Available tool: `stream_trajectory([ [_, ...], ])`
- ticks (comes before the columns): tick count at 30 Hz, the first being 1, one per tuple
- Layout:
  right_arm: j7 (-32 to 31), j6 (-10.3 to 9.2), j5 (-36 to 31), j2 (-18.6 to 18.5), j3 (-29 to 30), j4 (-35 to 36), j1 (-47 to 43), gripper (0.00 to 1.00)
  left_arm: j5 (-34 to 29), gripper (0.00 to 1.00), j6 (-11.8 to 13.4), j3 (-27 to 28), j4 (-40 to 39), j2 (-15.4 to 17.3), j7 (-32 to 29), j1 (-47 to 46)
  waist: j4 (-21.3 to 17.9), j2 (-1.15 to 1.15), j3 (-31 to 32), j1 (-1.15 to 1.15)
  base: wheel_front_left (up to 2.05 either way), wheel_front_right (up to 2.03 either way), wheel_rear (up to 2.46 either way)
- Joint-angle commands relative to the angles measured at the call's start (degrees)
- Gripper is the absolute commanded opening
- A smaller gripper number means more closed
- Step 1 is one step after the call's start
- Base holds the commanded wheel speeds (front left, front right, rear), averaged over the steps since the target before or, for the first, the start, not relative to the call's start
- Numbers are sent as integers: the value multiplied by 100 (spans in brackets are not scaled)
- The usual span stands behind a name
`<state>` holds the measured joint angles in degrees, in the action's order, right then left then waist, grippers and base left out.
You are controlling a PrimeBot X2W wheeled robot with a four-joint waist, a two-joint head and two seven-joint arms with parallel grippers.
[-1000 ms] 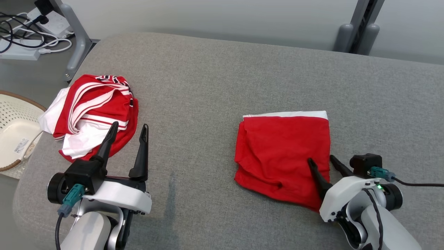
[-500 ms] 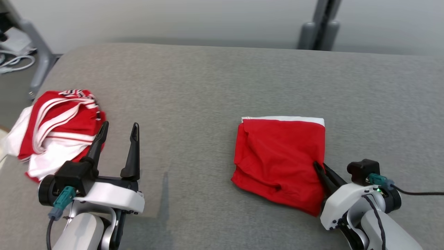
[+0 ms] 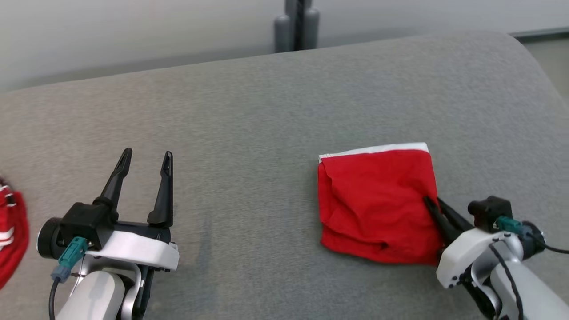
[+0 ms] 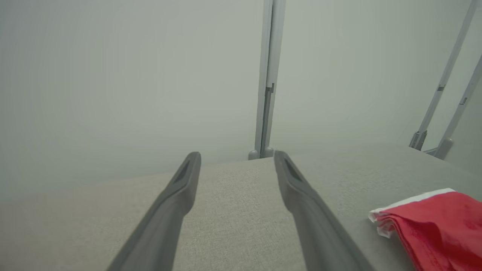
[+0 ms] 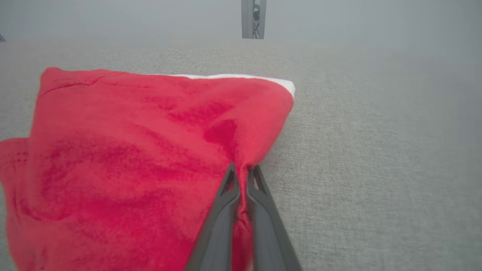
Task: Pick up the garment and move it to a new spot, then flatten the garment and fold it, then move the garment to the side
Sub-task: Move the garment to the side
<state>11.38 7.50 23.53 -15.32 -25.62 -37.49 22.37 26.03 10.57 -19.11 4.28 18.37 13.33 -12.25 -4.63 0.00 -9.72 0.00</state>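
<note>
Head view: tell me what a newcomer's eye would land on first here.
The folded red garment with a white strip along its far edge stands out right of centre on the gray padded surface. The right gripper is shut on the garment's right edge, bunching the cloth there. At lower left the left gripper is open over bare surface, and a red-and-white garment peeks in at the far left edge.

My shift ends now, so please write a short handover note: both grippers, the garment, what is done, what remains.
Right gripper: shut on the right edge of the folded red garment, which lies on the grey cushion.
Left gripper: open, empty, over bare cushion.
Done: garment folded.
To do: move it aside, release.
Another red garment lies at far left.
</note>
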Motion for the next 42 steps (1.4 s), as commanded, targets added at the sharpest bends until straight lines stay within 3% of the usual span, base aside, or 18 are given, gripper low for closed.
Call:
stream_trajectory([
  [1,-7,-2,-53,-63,13,63,119,0,-46,100,-9,16,-16,44,-9,-89,-289,0,-191,0,0,0,0],
  [8,-110,-2,-130,-372,-405,165,931,0,-67,100,-23,38,-161,171,-84,-271,-596,0,-525,0,0,0,0],
  [15,6,-3,-50,-1152,-657,-345,1819,0,-198,100,-78,-67,-323,275,-172,-505,-606,0,-861,0,0,0,0],
  [24,131,-3,-367,-2040,-461,-1291,2788,0,-310,100,-153,-136,-648,454,-309,-789,-512,0,-1486,0,0,0,0],
  [31,204,-3,-746,-1976,14,-2084,3195,0,-370,100,-184,-173,-764,532,-378,-976,-458,0,-1735,0,0,0,0],
  [33,261,-3,-831,-1914,215,-2279,3278,100,-378,100,-191,-181,-767,548,-389,-1005,-449,0,-1770,0,0,0,0],
  [39,387,-3,-1095,-1649,745,-2607,3216,100,-294,100,-193,-216,-624,474,-315,-982,-426,0,-1617,0,0,0,0],
  [42,397,-3,-1165,-1511,1099,-2181,3020,100,-244,100,-145,-224,-530,416,-260,-839,-426,0,-1403,0,0,0,0],
])
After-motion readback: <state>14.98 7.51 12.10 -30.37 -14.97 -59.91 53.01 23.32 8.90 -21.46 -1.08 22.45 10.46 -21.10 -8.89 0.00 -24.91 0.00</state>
